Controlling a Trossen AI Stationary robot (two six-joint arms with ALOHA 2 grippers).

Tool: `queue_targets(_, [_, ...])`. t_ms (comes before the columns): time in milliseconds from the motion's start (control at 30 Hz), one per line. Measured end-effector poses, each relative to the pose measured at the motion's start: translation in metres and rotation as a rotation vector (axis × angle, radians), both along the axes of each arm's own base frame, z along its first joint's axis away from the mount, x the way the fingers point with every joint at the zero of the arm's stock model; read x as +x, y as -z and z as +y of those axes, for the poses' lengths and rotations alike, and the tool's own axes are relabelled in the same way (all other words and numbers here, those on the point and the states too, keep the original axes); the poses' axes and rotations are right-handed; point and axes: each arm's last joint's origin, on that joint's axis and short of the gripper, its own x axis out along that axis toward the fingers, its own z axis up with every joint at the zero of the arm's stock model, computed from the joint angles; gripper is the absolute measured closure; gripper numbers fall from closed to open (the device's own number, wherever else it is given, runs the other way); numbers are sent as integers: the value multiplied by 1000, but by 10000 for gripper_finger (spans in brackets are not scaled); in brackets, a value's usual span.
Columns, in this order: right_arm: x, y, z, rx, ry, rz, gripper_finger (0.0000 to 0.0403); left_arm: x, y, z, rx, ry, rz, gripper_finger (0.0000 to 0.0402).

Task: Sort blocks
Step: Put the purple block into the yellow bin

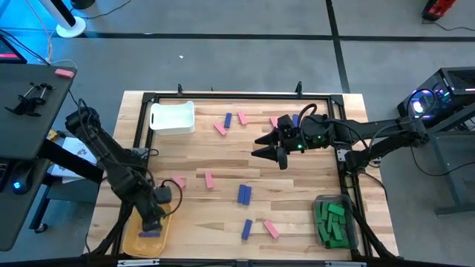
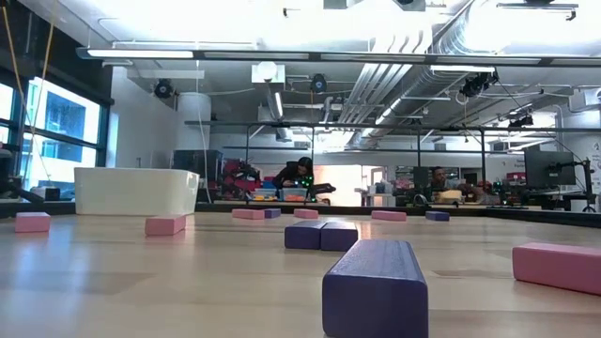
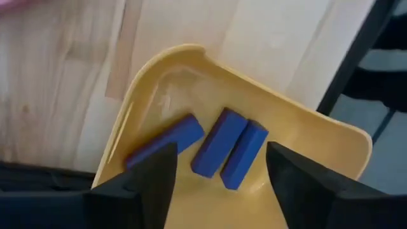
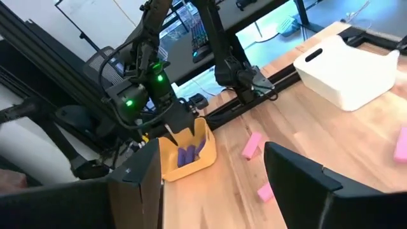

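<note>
Left claw [image 3: 219, 168] points down over the yellow bin [image 3: 318, 137] at the table's near-left corner, fingers spread and empty; three blue blocks [image 3: 229, 146] lie inside. Right claw [image 1: 269, 147], open and empty, hovers mid-table with its arm stretched out among scattered pink blocks [image 1: 208, 179].

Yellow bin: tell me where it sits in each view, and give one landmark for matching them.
High view: yellow bin at the table's near-left corner, under the left end effector.
Low view: not in it.
Left wrist view: the bin fills the centre, three blue-purple blocks inside, between the open fingers.
Right wrist view: the bin left of centre, beneath the left arm.
Shared landmark: the white bin, also in the low and right wrist views.
</note>
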Motion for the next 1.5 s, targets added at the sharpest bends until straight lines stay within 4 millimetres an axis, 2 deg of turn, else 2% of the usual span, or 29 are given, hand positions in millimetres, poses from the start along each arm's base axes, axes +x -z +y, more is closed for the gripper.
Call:
queue_targets(100, [0, 0, 0, 28, -7, 3, 190, 9, -3, 7, 1, 22, -54, 158])
queue_targets(233, [-1, 3, 4, 61, -11, 37, 190, 38, -17, 26, 53, 14, -237, 151])
queue_targets(400, [-5, 9, 15, 110, -20, 108, 190, 95, -27, 60, 147, 36, -579, 150])
queue_targets(533, [-6, 9, 23, 133, 3, 107, 190, 144, -15, 87, 255, 173, -755, 161])
queue_targets(600, [-7, 9, 25, 140, 30, 100, 190, 165, 1, 97, 300, 208, -786, 187])
queue_targets(667, [-7, 8, 26, 151, 67, 88, 190, 184, 20, 102, 284, 197, -789, 234])
queue_targets(800, [-6, 4, 27, 136, 140, 36, 190, 211, 55, 98, 136, 143, -825, 369])
queue_targets(833, [-6, 3, 27, 131, 159, 24, 190, 216, 61, 95, 108, 120, -839, 385])
queue_targets(1033, [-6, 2, 26, 124, 198, 8, 190, 229, 90, 93, 65, -5, -822, 399])
queue_targets(1233, [-6, 2, 25, 117, 221, 5, 190, 225, 98, 94, 105, 24, -747, 401])
queue_targets(1367, [-6, 3, 24, 112, 232, 11, 190, 226, 100, 95, 114, 38, -757, 401])
queue_targets(1500, [-6, 3, 20, 109, 243, 13, 190, 227, 116, 93, 88, 75, -715, 401])
